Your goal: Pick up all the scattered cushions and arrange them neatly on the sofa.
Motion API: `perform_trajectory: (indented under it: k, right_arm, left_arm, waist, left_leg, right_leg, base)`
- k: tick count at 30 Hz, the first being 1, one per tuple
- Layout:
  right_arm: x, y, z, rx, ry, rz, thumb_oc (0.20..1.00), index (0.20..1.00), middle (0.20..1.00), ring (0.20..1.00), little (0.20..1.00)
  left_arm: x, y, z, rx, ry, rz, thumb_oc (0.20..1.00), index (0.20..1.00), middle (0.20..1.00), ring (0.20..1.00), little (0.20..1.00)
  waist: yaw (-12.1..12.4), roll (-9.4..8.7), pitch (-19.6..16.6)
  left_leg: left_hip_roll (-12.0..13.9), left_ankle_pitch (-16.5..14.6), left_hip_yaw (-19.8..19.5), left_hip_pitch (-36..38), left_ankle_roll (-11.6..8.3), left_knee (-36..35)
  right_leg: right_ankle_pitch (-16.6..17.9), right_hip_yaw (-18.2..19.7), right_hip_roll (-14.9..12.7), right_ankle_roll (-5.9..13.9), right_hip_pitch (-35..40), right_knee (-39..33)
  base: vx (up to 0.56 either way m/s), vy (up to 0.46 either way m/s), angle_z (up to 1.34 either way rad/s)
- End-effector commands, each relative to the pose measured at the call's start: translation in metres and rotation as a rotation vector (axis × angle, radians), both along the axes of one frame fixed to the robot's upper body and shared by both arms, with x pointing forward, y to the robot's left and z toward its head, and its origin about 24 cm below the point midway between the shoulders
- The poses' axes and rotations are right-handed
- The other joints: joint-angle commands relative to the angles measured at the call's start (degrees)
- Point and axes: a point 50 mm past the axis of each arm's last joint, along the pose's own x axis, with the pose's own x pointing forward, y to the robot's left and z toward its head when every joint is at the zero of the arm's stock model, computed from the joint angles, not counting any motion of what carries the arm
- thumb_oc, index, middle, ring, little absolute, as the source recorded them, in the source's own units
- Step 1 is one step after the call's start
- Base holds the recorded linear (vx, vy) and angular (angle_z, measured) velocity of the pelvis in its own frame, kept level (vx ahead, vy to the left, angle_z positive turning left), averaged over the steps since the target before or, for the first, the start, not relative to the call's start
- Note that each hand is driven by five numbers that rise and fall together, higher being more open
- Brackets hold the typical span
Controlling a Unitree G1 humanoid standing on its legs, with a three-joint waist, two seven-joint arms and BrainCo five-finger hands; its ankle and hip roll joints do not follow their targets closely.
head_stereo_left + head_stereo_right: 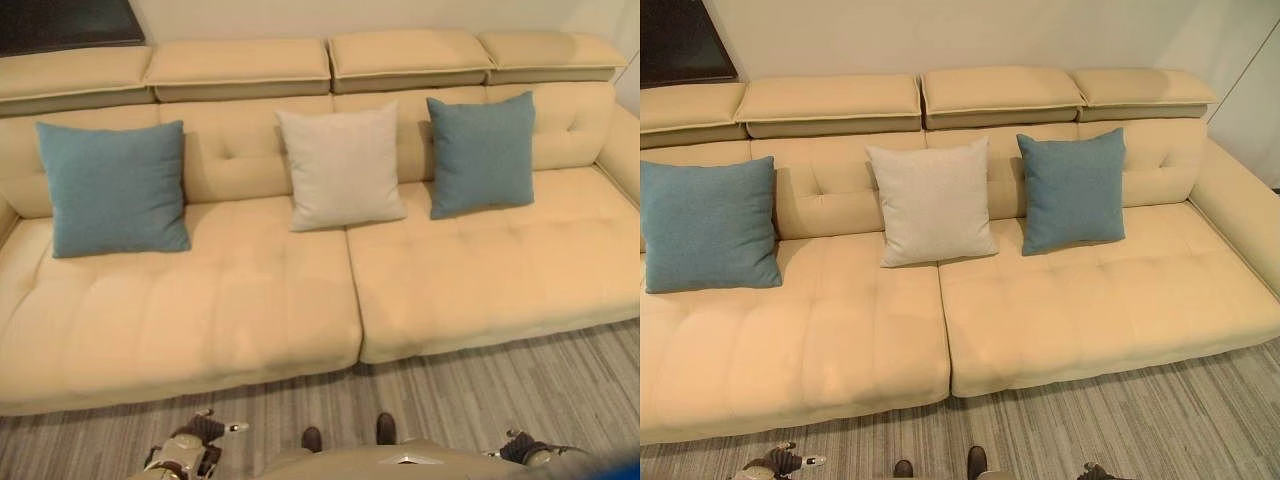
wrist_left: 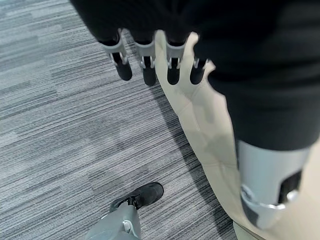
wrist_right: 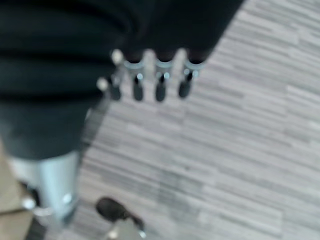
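Three cushions stand upright against the backrest of the cream sofa (image 1: 250, 300): a blue cushion (image 1: 112, 187) at the left, a pale beige cushion (image 1: 342, 167) in the middle and a second blue cushion (image 1: 482, 153) right of it. My left hand (image 1: 185, 455) hangs low in front of the sofa's left half. Its fingers (image 2: 145, 65) are straight over the carpet and hold nothing. My right hand (image 1: 525, 450) hangs low at the right. Those fingers (image 3: 150, 80) are straight too, and empty.
Grey striped carpet (image 1: 480, 400) runs along the sofa's front. The sofa's right armrest (image 1: 622, 150) angles forward. A dark panel (image 1: 60, 22) sits on the wall behind the sofa's left end. Wide seat room lies in front of the cushions.
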Motion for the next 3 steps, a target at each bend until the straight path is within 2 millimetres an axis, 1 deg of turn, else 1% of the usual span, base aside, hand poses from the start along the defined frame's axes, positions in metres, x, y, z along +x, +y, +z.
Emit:
perform_trajectory:
  k: [1,3]
  right_arm:
    - [0.0059,-0.0129,0.0059,-0.054,-0.021,0.008,1.0,1.0,1.0,1.0,1.0]
    - [0.0075,-0.0128,0.0062,-0.055,-0.029,0.009,1.0,1.0,1.0,1.0,1.0]
  left_arm:
    - [0.009,0.0116,0.0065,0.054,-0.027,0.016,1.0,1.0,1.0,1.0,1.0]
    - [0.0069,0.0082,0.0045,0.047,-0.019,0.011,1.0,1.0,1.0,1.0,1.0]
  waist:
    - [0.6,-2.02,-1.6]
    - [0.6,-1.96,-1.6]
  left_leg:
    - [0.8,-1.1,2.2,-1.6,-3.08,0.3]
    - [0.9,-1.1,2.1,-1.4,-3.09,0.3]
  right_leg:
    - [-4.8,0.4,-2.4,4.62,1.0,3.6]
    - [-4.8,0.3,-2.4,4.58,1.3,3.5]
  base:
    - [0.01,-0.013,0.09]
    - [0.0,-0.017,0.09]
